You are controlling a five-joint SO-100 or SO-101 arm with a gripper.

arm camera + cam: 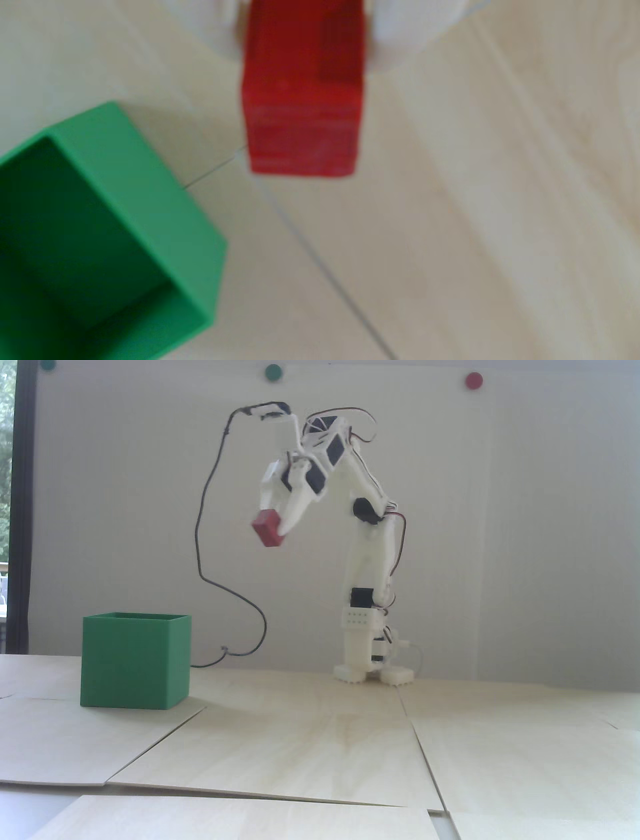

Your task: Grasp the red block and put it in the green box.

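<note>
My white gripper [272, 522] is shut on the red block [266, 528], holding it high in the air, up and to the right of the green box [135, 667] in the fixed view. The box stands on the table at the left, open at the top. In the wrist view the red block [303, 114] hangs from the top edge between two blurred white fingers [398, 31], one on each side. The green box [104, 242] lies at the lower left of that view, its inside showing nothing in it.
Pale wooden boards [320, 750] with seams between them cover the table. The arm's base [372, 672] stands right of the box. A black cable [205, 535] loops from the wrist down behind the box. Round green and red magnets [473, 380] sit on the wall.
</note>
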